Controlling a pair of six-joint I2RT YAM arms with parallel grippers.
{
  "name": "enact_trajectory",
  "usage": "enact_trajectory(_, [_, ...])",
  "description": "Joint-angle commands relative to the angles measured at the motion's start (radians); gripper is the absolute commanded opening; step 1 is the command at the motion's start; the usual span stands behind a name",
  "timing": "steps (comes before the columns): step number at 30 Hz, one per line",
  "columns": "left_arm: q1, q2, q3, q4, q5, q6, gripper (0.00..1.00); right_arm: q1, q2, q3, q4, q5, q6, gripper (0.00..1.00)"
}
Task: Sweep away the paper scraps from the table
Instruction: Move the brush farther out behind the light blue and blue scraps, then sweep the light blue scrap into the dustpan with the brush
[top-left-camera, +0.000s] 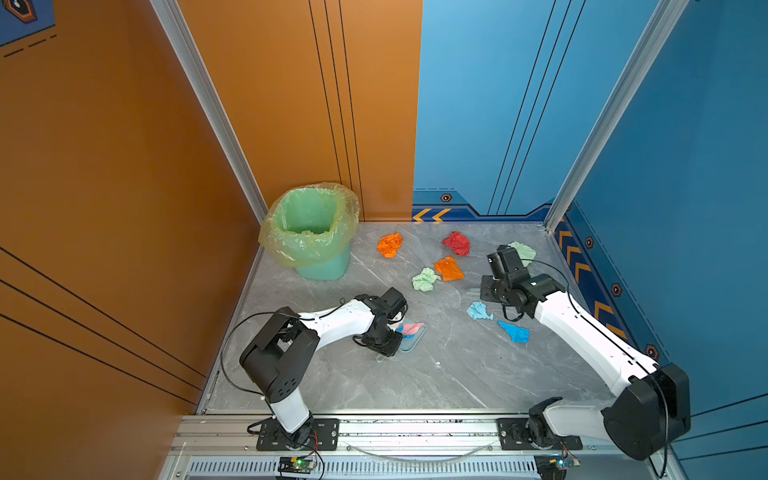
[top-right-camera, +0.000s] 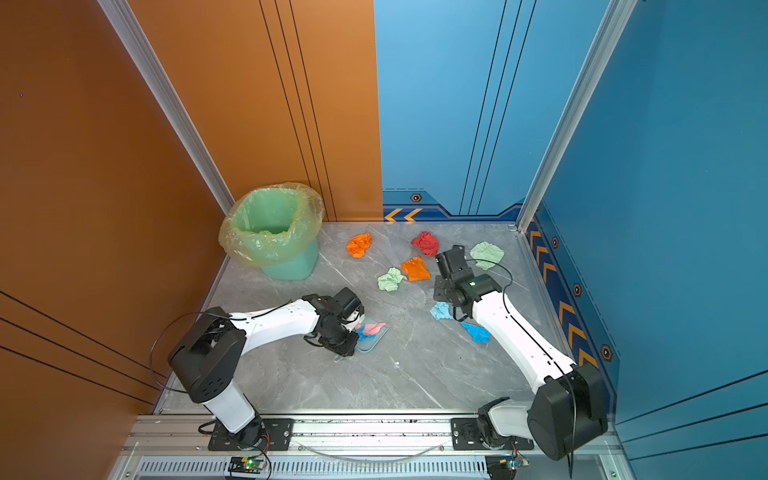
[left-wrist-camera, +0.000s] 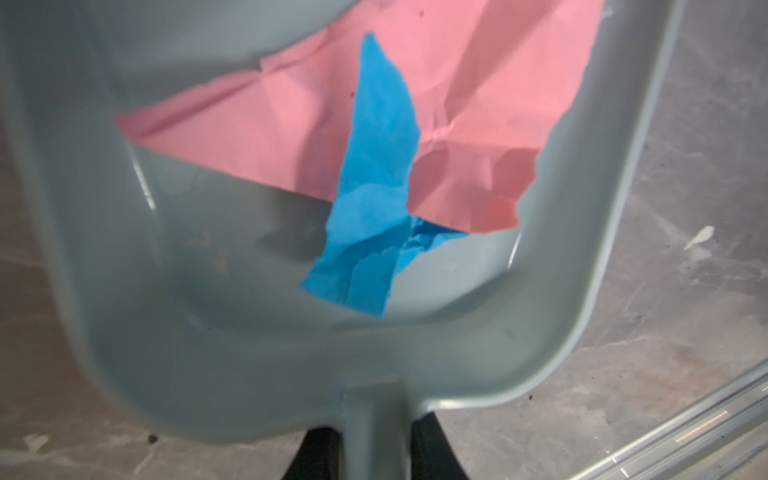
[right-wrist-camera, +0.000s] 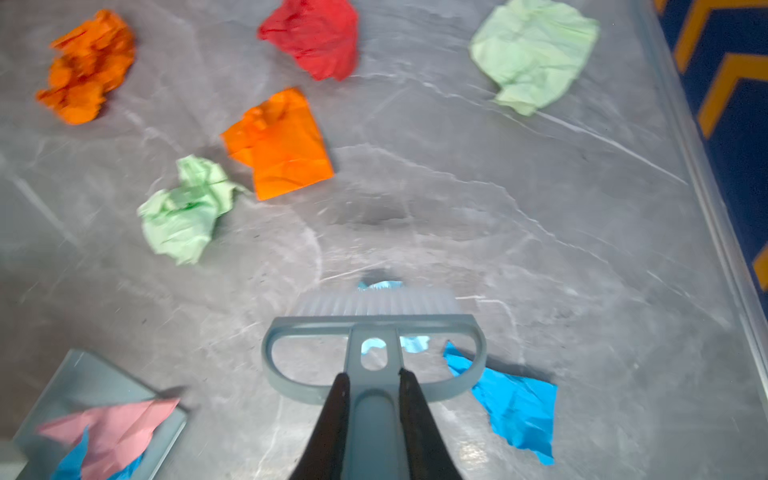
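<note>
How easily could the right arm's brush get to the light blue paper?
Probably yes, easily. The right gripper is shut on the brush, whose bristles hang right over the light blue paper, with nothing in between. Whether they touch it is unclear.

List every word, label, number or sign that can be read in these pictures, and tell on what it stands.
No words, brands or numbers can be read.
Faint marks inside the dustpan: too blurred to read.
Orange chevron arrows on the blue wall strip: signs without text.
Hexagon emblems on that strip: no letters legible.
</note>
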Motion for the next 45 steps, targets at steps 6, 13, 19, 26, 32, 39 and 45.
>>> enact_trajectory(6, [-0.048,0.081,0.063,-0.039,0.014,0.037,0.00,-0.039,-0.016,-0.100,0.047,0.065,0.077,0.00])
enact_trajectory(13, [-0.082,0.116,0.099,-0.043,0.010,0.035,0.00,-0.021,0.036,-0.118,0.074,0.004,0.052,0.00])
enact_trajectory(19, [-0.096,0.148,0.127,-0.049,0.014,0.037,0.00,0.032,0.067,-0.112,0.090,-0.005,0.018,0.00])
enact_trajectory(26, [-0.102,0.166,0.154,-0.065,0.012,0.043,0.00,0.095,0.114,-0.075,0.075,-0.053,-0.019,0.00])
enact_trajectory(32, [-0.109,0.179,0.169,-0.064,0.022,0.047,0.00,0.166,0.143,-0.045,0.102,-0.210,-0.035,0.00])
enact_trajectory(39, [-0.112,0.182,0.169,-0.065,0.030,0.053,0.00,0.175,0.115,-0.052,0.213,-0.377,-0.013,0.00])
enact_trajectory(45, [-0.113,0.181,0.164,-0.065,0.034,0.054,0.00,0.132,0.070,-0.055,0.208,-0.355,-0.018,0.00])
